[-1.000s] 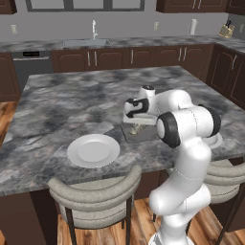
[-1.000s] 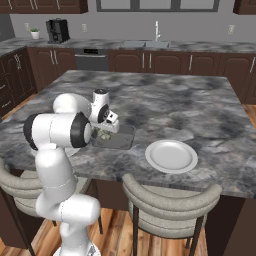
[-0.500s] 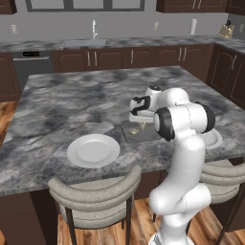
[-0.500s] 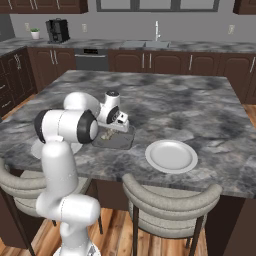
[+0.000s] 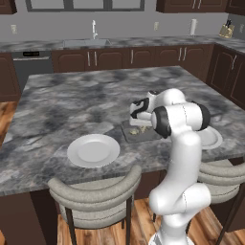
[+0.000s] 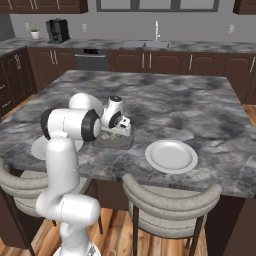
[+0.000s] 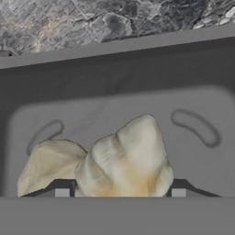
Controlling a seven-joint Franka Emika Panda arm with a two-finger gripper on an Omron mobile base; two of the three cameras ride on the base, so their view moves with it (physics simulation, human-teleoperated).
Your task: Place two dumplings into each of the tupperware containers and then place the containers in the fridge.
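Two dumplings lie in the dark grey tray (image 7: 114,92), touching each other. The larger dumpling (image 7: 126,158) sits between the two fingertips (image 7: 62,189) at the bottom of the hand view; the smaller dumpling (image 7: 48,165) lies just beside it, behind the left-hand tip. The jaws stand apart, one tip on either side of the larger dumpling; whether the tips touch it cannot be told. Two curved grooves mark the tray floor beyond the dumplings, and the tray's far wall rises behind them with the marbled table (image 7: 92,20) past it.

From the base views the tray (image 5: 136,134) rests on the table (image 5: 72,100) near its front edge, and the gripper (image 5: 139,119) hangs low over it, with pale dumpling shapes faintly visible beneath. In the right base view the gripper (image 6: 119,131) likewise sits just above the tray (image 6: 114,141).

A round white plate (image 5: 93,150) lies on the table to the tray's left, well apart from it; the same plate (image 6: 171,155) shows left of the tray in the right base view. A second white plate (image 5: 210,138) lies on the tray's other side, partly hidden by the arm. Two grey curved-back chairs stand at the table's near edge, one chair (image 5: 95,194) below the first plate. Past the table, a far counter carries a sink with a tap (image 5: 94,29).
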